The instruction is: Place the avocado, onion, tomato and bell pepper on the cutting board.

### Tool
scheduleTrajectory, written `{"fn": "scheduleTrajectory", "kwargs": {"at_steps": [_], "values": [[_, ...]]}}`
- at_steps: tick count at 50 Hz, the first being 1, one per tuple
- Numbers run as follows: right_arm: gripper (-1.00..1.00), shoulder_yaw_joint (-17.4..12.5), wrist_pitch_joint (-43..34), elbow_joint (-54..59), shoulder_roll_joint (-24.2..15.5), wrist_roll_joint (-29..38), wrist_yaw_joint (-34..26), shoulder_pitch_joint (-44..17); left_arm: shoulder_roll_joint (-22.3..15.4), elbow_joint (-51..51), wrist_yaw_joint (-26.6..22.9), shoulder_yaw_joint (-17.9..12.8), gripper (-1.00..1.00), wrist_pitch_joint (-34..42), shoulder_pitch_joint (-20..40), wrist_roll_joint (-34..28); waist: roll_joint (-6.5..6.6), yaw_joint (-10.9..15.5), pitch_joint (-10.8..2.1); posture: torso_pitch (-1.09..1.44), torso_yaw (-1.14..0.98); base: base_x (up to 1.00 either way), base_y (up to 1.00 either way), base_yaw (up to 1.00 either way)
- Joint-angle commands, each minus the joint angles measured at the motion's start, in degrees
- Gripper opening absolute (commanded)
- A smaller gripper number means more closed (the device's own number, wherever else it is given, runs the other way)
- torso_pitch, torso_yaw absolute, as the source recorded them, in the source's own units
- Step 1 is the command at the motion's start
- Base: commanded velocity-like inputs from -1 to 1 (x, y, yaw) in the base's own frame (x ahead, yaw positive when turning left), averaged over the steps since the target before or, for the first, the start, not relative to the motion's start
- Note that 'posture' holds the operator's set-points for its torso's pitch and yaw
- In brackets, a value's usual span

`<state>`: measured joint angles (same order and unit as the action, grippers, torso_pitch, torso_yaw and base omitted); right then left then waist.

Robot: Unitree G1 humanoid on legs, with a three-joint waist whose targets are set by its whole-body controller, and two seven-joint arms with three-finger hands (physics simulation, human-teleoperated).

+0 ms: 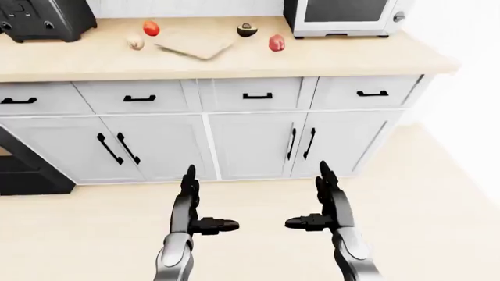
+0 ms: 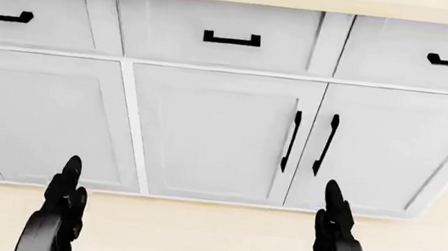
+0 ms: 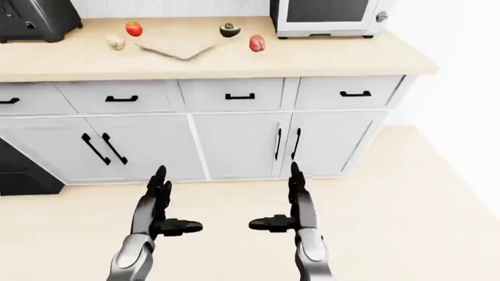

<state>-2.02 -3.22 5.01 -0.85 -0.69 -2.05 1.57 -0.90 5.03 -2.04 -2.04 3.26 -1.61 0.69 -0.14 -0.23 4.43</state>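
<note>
Up top, I see the cutting board [image 1: 197, 44] on the counter [image 1: 344, 58], vegetables around it, well apart from my fingers [image 1: 190, 186]. Both hands, left hand [image 1: 195, 211] and right hand [image 1: 326, 208], hang open at bottom, holding nothing.

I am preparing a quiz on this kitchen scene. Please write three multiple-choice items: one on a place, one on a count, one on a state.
1. In the left-eye view, where does the tomato lie relative to the cutting board?
A. On it
B. To its left
C. To its right

2. How many food items lie on the countertop?
A. Two
B. Four
C. Six

3. The left hand and right hand are:
A. Open, holding nothing
B. Gripping a drawer handle
C. Holding the board

Answers: 1 B, it sits left of the board, beside the onion. 2 B, add the avocado and bell pepper. 3 A, fingers spread above the floor.
</note>
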Motion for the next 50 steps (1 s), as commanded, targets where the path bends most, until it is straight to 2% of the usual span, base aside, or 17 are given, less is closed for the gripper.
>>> {"fn": "scheduleTrajectory", "kwargs": {"at_steps": [1,3,4,5,7,13,16,20,27,30,31,33,38,42,45,48,50], "values": [[1.0,-1.34,-4.52,-15.85,-1.08,-1.12,0.7,-2.99,-0.45,-8.6,1.01,-1.11,1.0,0.93,3.66,1.04,-0.45,-0.12,-0.05,0.0,0.0,0.0,0.0,0.0],[1.0,-1.03,-8.96,-21.17,-1.38,-0.54,0.23,-3.28,-0.78,-12.44,0.78,-0.87,1.0,4.68,4.53,0.93,-0.19,0.47,-3.96,0.0,0.0,0.0,0.0,0.0],[1.0,-0.9,-10.02,-22.02,-1.42,0.07,0.11,-3.49,-0.92,-13.63,0.98,-1.02,1.0,5.57,5.09,0.75,-0.38,0.39,-2.12,0.0,0.0,0.0,0.0,0.0],[1.0,-0.61,-10.45,-22.85,-1.45,0.77,-0.18,-3.64,-0.98,-14.63,1.02,-1.2,1.0,6.73,5.45,0.89,-0.33,0.48,-1.3,0.0,0.0,0.0,0.0,0.0],[1.0,-0.66,-12.66,-24.98,-1.58,1.31,-0.75,-4.31,-1.06,-15.96,1.21,-1.31,1.0,7.82,5.77,0.69,-0.48,0.43,-3.87,0.0,0.0,0.0,0.0,0.0],[1.0,-1.46,-25.12,-33.25,-3.35,4.08,-2.87,-12.75,-2.67,-22.97,1.79,-2.63,1.0,16.98,11.35,-0.24,-0.38,0.46,-5.16,0.0,0.0,0.0,0.0,0.0],[1.0,-2.46,-30.45,-35.05,-5.06,5.26,-4.1,-18.88,-4.93,-26.53,1.5,-4.51,1.0,23.75,18.15,0.03,-0.23,0.49,-5.2,0.0,0.0,0.0,0.0,0.0],[1.0,-3.67,-34.77,-34.52,-7.08,5.42,-4.54,-26.91,-7.8,-24.97,2.95,-6.99,1.0,27.03,27.4,1.14,-0.16,0.5,-4.91,0.0,0.0,0.0,0.0,0.0],[1.0,-5.17,-42.01,-34.83,-10.77,3.5,-4.87,-39.67,-12.36,-26.8,3.99,-7.67,1.0,34.79,37.61,2.93,0.15,0.4,-4.82,0.0,0.0,0.0,0.0,0.0],[1.0,-5.31,-45.1,-37.23,-12.17,2.98,-5.14,-42.07,-13.64,-29.58,3.77,-7.32,1.0,38.4,40.06,3.03,0.16,0.36,-4.42,0.0,0.0,0.0,0.0,0.0],[1.0,-5.57,-46.35,-38.34,-12.39,2.76,-5.02,-42.7,-13.93,-30.48,3.92,-7.53,1.0,39.74,40.94,3.0,0.45,0.36,-5.48,0.0,0.0,0.06,0.0,0.0],[1.0,-5.64,-46.99,-39.0,-12.73,2.49,-4.89,-42.84,-14.46,-32.59,4.26,-8.25,1.0,42.19,42.5,3.32,0.57,0.4,-4.15,0.0,0.0,0.07,0.0,0.0],[1.0,-4.74,-48.31,-39.97,-12.41,2.04,-4.16,-44.41,-15.71,-34.34,4.38,-8.78,1.0,44.09,43.85,3.96,0.47,0.39,-3.6,0.0,0.0,0.07,0.0,0.0],[1.0,-5.36,-50.39,-41.61,-13.03,1.53,-4.06,-45.6,-16.82,-36.17,4.41,-9.1,1.0,46.22,44.73,3.97,0.55,0.2,-3.5,0.0,0.0,0.07,0.0,0.0],[1.0,-5.26,-51.05,-42.18,-13.13,1.16,-3.96,-45.91,-17.49,-37.37,4.14,-9.75,1.0,47.21,44.81,4.33,1.25,0.09,-3.14,0.0,0.0,0.07,0.0,0.0],[1.0,-5.02,-50.67,-41.87,-12.96,1.04,-3.83,-46.11,-18.35,-38.21,3.92,-10.04,1.0,47.73,44.42,4.04,2.86,-0.03,-2.52,0.0,0.0,0.07,0.0,0.0],[1.0,-4.83,-50.54,-41.6,-13.3,1.24,-4.15,-46.33,-18.51,-38.07,4.08,-10.42,1.0,47.68,44.61,4.02,2.69,-0.07,-3.06,0.0,0.0,0.07,0.01,0.0]]}}
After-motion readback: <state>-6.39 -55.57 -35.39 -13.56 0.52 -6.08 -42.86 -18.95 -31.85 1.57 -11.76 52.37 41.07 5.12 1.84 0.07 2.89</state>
